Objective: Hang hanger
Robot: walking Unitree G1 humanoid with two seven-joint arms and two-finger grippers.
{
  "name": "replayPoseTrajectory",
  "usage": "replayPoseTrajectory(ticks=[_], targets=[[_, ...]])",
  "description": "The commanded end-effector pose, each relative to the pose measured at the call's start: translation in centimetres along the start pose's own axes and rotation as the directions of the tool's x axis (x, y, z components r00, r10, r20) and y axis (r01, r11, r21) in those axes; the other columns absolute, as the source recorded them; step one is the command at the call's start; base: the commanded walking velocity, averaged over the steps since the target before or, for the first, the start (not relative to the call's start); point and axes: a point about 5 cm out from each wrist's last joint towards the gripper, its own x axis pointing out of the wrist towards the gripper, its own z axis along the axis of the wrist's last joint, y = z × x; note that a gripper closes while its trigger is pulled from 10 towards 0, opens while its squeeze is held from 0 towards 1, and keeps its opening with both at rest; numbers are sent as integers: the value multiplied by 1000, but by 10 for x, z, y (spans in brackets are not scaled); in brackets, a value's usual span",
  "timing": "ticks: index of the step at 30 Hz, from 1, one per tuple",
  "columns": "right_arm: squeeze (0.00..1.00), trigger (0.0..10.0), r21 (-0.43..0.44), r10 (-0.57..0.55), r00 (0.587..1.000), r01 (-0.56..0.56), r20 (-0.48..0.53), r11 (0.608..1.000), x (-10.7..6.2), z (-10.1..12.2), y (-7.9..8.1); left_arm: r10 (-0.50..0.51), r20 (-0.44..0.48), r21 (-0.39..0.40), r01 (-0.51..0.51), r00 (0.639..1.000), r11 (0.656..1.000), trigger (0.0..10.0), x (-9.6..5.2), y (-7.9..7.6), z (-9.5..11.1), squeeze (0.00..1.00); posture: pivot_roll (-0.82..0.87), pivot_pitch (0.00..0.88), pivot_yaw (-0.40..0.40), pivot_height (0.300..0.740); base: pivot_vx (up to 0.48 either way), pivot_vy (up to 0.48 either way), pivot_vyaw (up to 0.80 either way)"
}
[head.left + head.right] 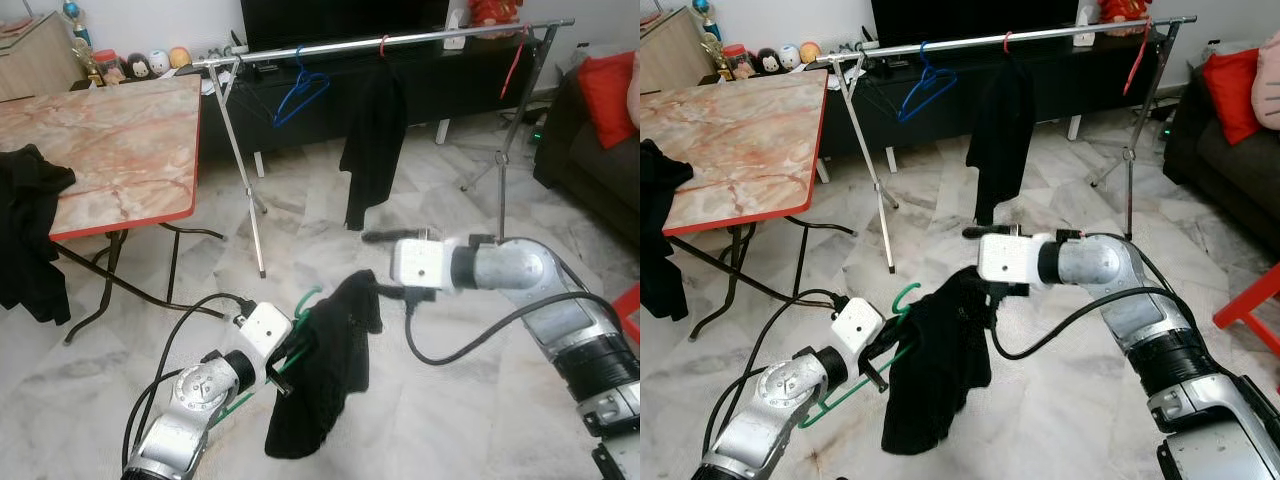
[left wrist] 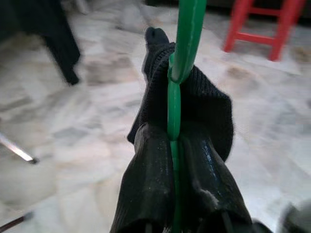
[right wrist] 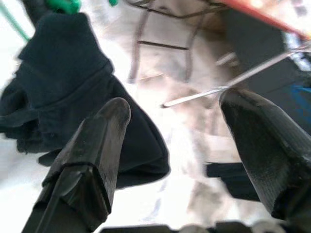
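A green hanger [image 1: 310,297] carries a black garment [image 1: 325,370] that droops toward the floor. My left gripper [image 1: 285,362] is low in front of me, shut on the hanger's green wire [image 2: 174,111], with the cloth bunched just beyond its fingertips. My right gripper [image 3: 175,104] is open, its fingers [image 1: 388,292] at the garment's upper edge and the cloth [image 3: 68,82] lying beside one finger. The silver clothes rail [image 1: 400,40] stands further ahead across the room.
On the rail hang a blue hanger [image 1: 300,95], a black garment on a red hanger [image 1: 372,140] and a bare red hanger [image 1: 515,60]. A marble-top table [image 1: 120,140] with a black cloth [image 1: 25,230] stands left. A dark sofa [image 1: 590,150] and a red stool [image 1: 630,305] stand right.
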Motion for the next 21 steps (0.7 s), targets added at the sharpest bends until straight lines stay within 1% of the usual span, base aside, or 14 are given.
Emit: replayPoseTrajectory(ticks=[1, 4, 5, 6, 8, 12, 14, 15, 17, 19, 21], targets=[[0, 10000, -20, 88, 995, -87, 53, 996, 3, 6, 3, -75, 18, 11, 75, 997, 997, 10000, -2, -4, 8, 0, -138, 0, 83, 740, 0, 0, 0], [0, 10000, -11, 120, 992, -120, 44, 993, 11, 3, 7, -122, 3, 7, 122, 992, 992, 10000, -4, -6, 9, 0, -135, 0, 86, 740, 0, 0, 0], [0, 10000, -11, 120, 992, -120, 44, 993, 11, 3, 7, -122, 3, 7, 122, 992, 992, 10000, -4, -6, 9, 0, -135, 0, 86, 740, 0, 0, 0], [0, 10000, -6, 158, 986, -158, 53, 987, 16, 3, 12, -165, 8, -9, 165, 986, 986, 10000, -5, -8, 12, 0, -131, 0, 88, 740, 0, 0, 0], [0, 10000, -7, 185, 979, -185, 84, 983, 20, 5, 14, -216, 6, -8, 216, 976, 976, 10000, -8, -12, 15, 0, -131, 0, 90, 740, 0, 0, 0], [0, 10000, -8, 185, 979, -185, 81, 983, 24, 6, 14, -246, -1, -2, 246, 969, 969, 10000, -10, -14, 16, 0, -131, 0, 90, 740, 0, 0, 0], [0, 10000, -28, 197, 978, -195, 66, 980, 25, 5, 13, -262, -4, -13, 262, 965, 965, 10000, -10, -14, 17, 0, -132, 0, 90, 740, 0, 0, 0], [0, 10000, -54, 188, 981, -186, 40, 981, 26, 4, 12, -296, -9, -15, 295, 955, 955, 10000, -13, -16, 19, 0, -127, 0, 86, 740, 0, 0, 0], [0, 10000, -72, 174, 984, -172, 24, 983, 27, 4, 10, -312, -10, -17, 312, 950, 950, 10000, -14, -18, 21, 0, -127, 0, 86, 740, 0, 0, 0], [0, 10000, -61, 157, 987, -155, 34, 986, 27, 5, 7, -316, -9, -18, 316, 949, 949, 10000, -15, -18, 23, 0, -122, 0, 87, 740, 0, 0, 0], [0, 10000, -63, 165, 985, -162, 43, 985, 26, 6, 6, -321, -8, -23, 321, 947, 947, 10000, -15, -18, 23, 0, -123, 0, 87, 740, 0, 0, 0]])
